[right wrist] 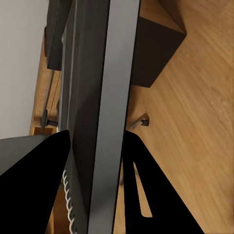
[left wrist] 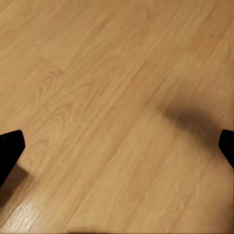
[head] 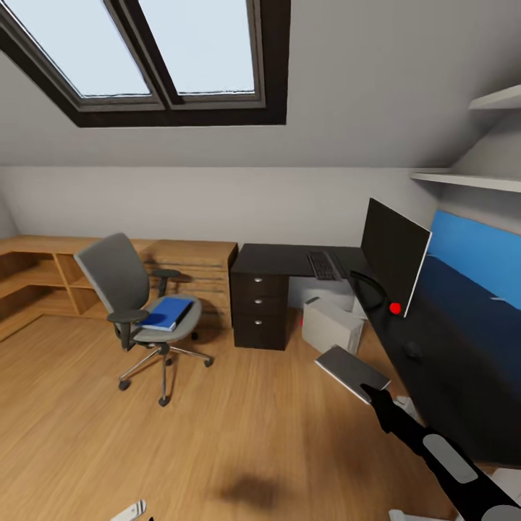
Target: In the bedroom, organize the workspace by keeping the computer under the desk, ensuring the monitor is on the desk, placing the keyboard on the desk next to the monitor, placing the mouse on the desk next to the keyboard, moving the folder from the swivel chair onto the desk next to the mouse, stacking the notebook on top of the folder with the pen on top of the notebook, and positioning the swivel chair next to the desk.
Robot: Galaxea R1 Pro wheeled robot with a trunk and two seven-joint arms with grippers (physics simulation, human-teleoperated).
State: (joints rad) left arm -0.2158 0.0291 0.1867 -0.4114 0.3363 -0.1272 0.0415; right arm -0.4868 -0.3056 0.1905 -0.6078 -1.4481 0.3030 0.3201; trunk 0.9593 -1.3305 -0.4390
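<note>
Notebook (head: 352, 371) is clamped edge-on in my right jaws (right wrist: 105, 161), held off the tabletop (head: 441, 362). Thin, stiff and light (spiral edge visible); I judge mid-edge grip soundest. Left jaws (left wrist: 117, 146) spread wide over floor (left wrist: 97, 87).

Right arm (head: 449, 456) extended forward, its tool (right wrist: 97, 161) clamped on a flat object, left tool (left wrist: 117, 146) spread wide, pointing down

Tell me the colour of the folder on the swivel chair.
Bright blue folder, clearest in the head view.
</note>
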